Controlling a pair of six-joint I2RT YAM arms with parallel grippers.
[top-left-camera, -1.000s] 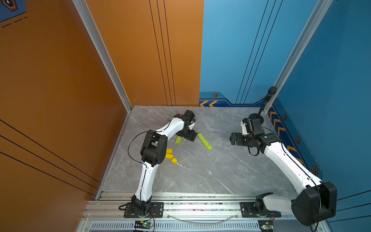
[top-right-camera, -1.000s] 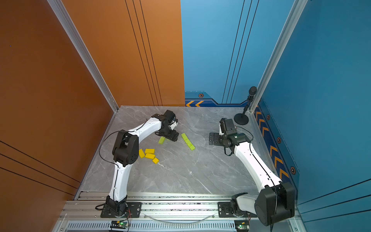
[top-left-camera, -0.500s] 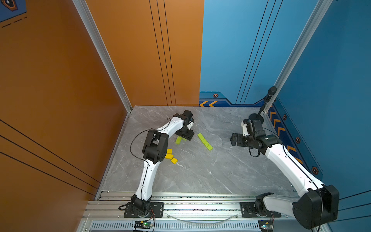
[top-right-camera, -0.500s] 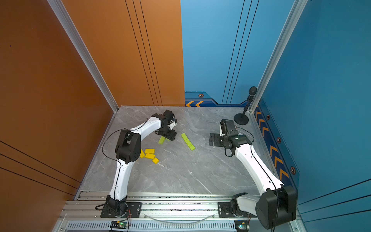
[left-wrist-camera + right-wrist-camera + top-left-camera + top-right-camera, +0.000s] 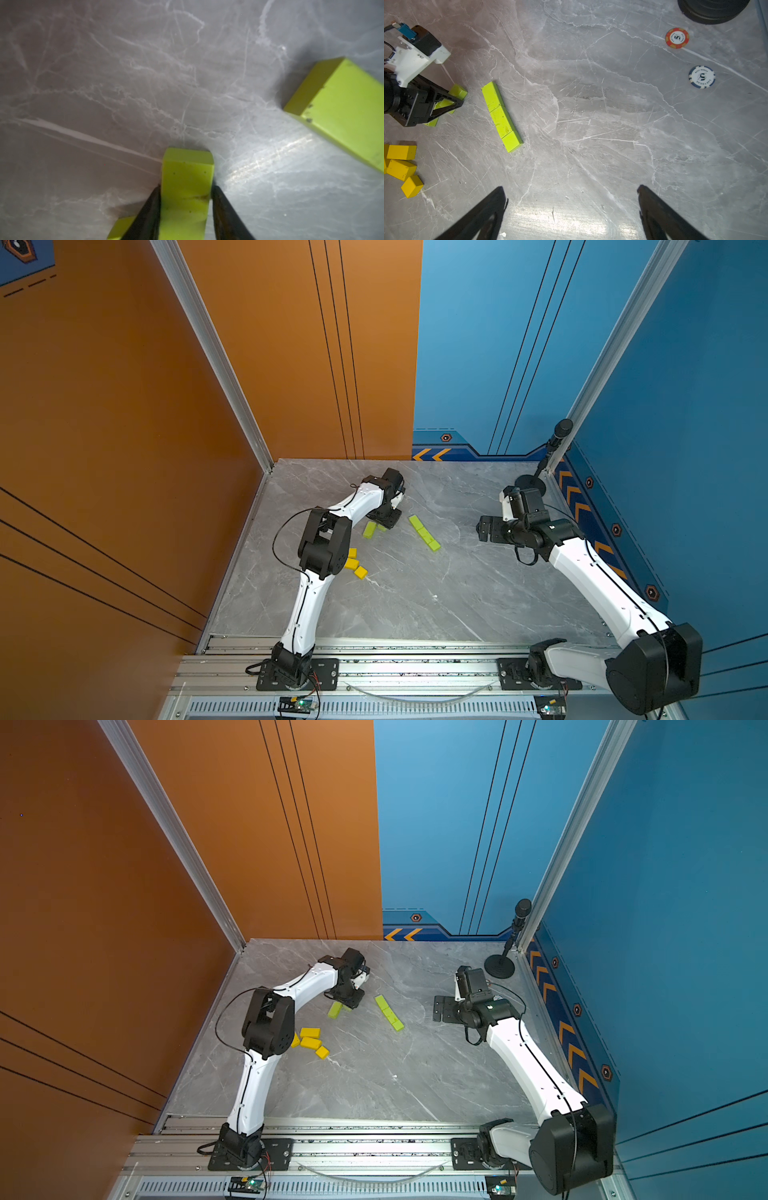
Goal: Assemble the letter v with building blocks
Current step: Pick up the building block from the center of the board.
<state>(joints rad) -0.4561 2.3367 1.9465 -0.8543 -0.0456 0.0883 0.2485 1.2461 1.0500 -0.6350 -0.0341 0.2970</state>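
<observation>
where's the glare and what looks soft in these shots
Left wrist view: soft throughout, the lime-green block between the jaws blurred, a glare streak on the table. Right wrist view: sharper, the red poker chip legible, white glare between the jaws. Both top views: evenly lit, no table glare.

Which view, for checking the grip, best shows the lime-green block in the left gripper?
Left wrist: the lime-green block sits close-up between the left gripper's fingers. Both top views show a sliver; right wrist, a half-hidden piece.
</observation>
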